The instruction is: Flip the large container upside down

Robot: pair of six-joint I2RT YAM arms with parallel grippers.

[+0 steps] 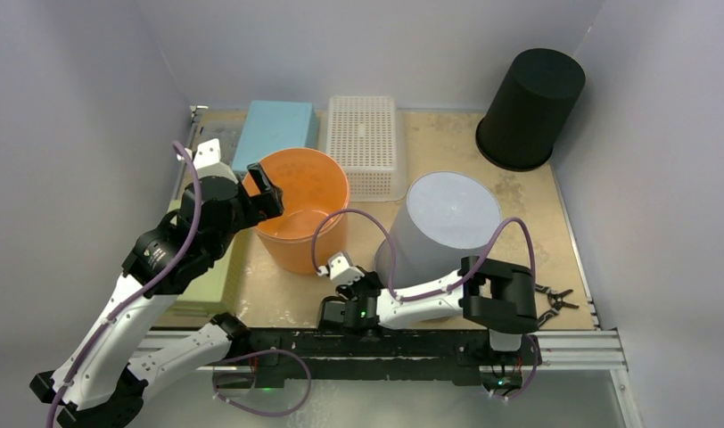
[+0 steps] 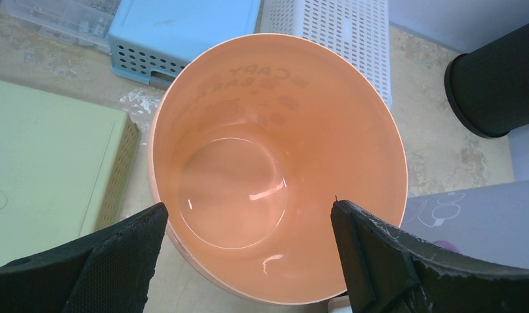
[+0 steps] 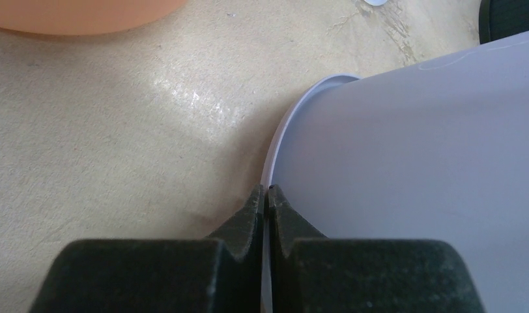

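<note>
Left jaws gape over glossy orange tub (image 2: 275,130); right jaws pinched together at matte lavender tub (image 3: 412,163).

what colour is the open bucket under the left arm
Orange. The bucket shows best in the left wrist view.

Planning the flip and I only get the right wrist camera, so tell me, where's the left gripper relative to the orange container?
Observer: The left gripper hangs above the orange container, by its rim, jaws wide open, gripping nothing.
Operator: Is the container upright?
Observer: Yes, mouth up, and empty inside.
Operator: What's behind it?
Observer: A blue basket and a white basket, close behind it.
</note>
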